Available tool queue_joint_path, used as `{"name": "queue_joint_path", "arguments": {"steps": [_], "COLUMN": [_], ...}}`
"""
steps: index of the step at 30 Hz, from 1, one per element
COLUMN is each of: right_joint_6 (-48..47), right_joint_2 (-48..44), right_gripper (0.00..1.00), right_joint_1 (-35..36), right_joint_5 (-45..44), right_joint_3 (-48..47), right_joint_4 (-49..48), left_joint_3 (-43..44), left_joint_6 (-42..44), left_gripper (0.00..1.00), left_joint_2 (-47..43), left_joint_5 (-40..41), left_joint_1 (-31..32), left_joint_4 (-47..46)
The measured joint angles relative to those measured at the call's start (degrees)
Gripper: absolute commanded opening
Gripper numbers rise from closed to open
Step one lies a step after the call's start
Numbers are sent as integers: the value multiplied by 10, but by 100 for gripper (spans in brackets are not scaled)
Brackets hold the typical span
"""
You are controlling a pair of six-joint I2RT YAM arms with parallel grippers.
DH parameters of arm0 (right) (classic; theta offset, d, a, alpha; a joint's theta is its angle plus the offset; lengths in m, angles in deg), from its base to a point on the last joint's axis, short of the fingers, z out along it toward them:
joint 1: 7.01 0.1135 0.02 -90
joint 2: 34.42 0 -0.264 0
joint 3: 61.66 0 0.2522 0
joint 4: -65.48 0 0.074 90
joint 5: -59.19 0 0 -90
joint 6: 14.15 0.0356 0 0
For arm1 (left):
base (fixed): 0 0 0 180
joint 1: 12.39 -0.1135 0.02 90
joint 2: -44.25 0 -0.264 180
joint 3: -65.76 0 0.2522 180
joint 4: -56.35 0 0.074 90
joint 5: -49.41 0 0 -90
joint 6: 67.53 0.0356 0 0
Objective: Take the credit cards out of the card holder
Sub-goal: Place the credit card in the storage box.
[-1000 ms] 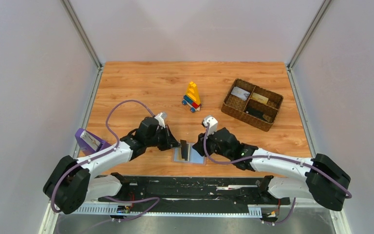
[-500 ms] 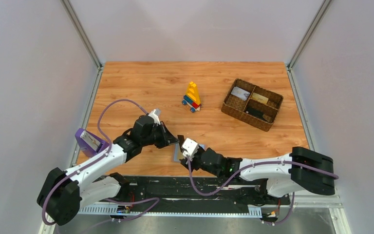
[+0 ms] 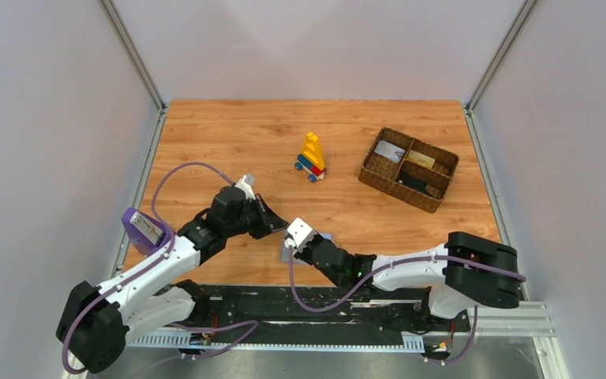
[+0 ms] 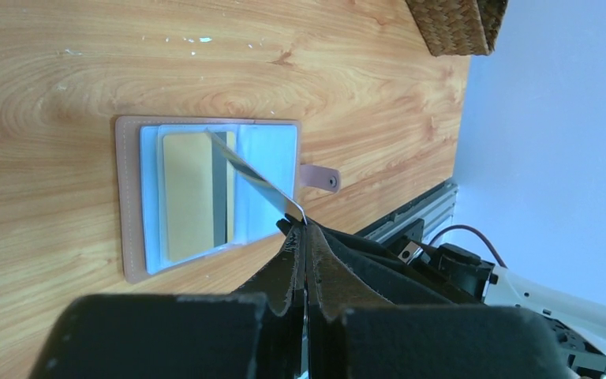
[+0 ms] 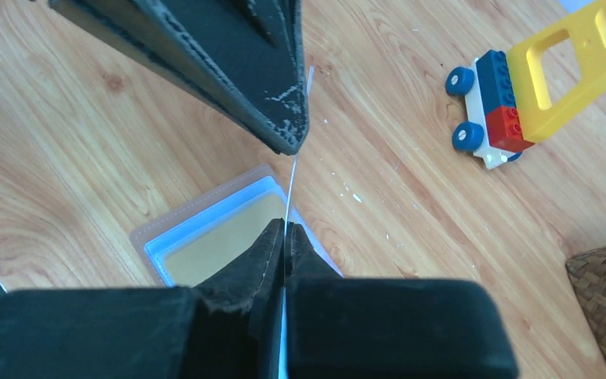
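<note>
Above the open card holder (image 4: 268, 158), left gripper (image 4: 305, 229) and right gripper (image 5: 286, 233) pinching one thin sheet (image 4: 252, 178)

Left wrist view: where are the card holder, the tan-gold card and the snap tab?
card holder (image 4: 129, 197), left wrist view, its pinkish-brown outer border.
tan-gold card (image 4: 188, 197), left wrist view, middle of its face.
snap tab (image 4: 319, 178), left wrist view, middle of the strap.

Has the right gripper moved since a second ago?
Yes. The right gripper has shifted a little left and turned, staying over the card holder beside the left gripper.
</note>
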Motion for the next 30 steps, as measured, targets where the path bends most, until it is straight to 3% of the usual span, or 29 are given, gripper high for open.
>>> {"name": "queue_joint_path", "arguments": {"steps": [2,4,6,14,19,30], "right_joint_6": [5,21,47,153,200,222], "right_joint_2": [-1,-7,-23,-141,-197,-248], "right_gripper": [0,0,0,0,0,0], "right_joint_1": [-2,-13,-30,-156,-240,-304], "right_joint_5": [-5,12,50,256,383,553], "right_joint_3": [0,-7,-21,-68,-72,-72], "right_joint_4": [3,26,70,226,292,393], "left_joint_3": [0,3,18,125,147,150], "left_joint_6": [4,22,50,189,247,312], "left_gripper": [33,47,53,58,59,59], "left_joint_2": [-2,-2,-2,-1,2,21], "left_joint_5": [0,3,11,33,11,-101], "left_joint_1": [0,0,0,-1,-1,-1], "left_joint_4": [2,8,32,114,137,130]}}
